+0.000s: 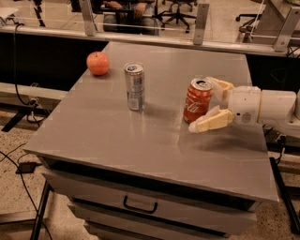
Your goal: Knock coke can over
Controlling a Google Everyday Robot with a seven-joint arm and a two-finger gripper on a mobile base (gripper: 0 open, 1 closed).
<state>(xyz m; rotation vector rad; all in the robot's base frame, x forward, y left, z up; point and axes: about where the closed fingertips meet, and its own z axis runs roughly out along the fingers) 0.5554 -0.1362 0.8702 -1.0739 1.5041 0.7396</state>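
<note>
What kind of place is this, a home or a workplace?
Likely an office or lab: swivel chairs behind a railing, floor cables, a grey drawer cabinet. The open gripper is at the coke can.

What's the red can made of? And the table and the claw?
Red can: likely thin metal, glossy red paint, bare silver top. Table: smooth grey, faint sheen; painted metal or laminate, can't tell. Claw, open around the red can at the table's right: matte cream, probably plastic.

Gripper (201,104) sits right of centre at the coke can (197,101). Its arm (281,105) is cut off by the right edge, and I can't tell if its fingers (213,121) actually touch the can.
</note>
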